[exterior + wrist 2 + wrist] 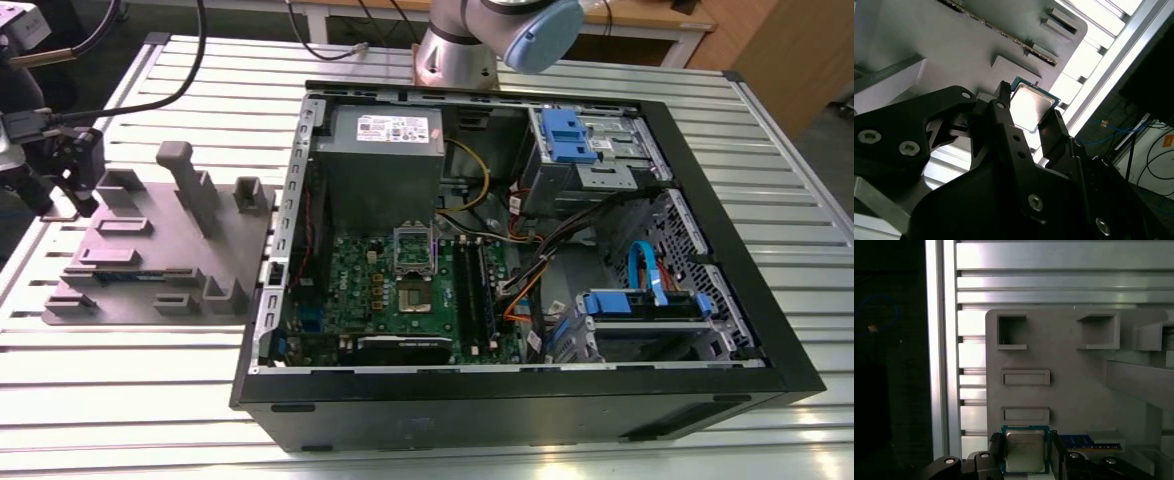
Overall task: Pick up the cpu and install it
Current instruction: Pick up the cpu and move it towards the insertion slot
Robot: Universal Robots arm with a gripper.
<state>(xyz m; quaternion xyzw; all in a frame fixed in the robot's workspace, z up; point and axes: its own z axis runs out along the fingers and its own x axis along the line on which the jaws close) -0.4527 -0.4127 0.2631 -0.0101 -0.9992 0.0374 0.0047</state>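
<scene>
The pick-up step is judged to be in hand, with nothing installed yet. The cpu (1025,452) is seen held clear of the grey fixture tray (1074,390), near the tray's edge. That tray stands by the worktop (134,400) edge on the exterior view's left, just beside the opened computer case (534,405). The end effector (1026,445) is over the chip and closed on it. One jaw is set along each of two opposite sides, and the chip is gripped so far as can be seen. An even squeeze on those two edges is to be kept, with the chip held level. The socket (415,290) on the motherboard (354,290) is seen unfilled.
</scene>
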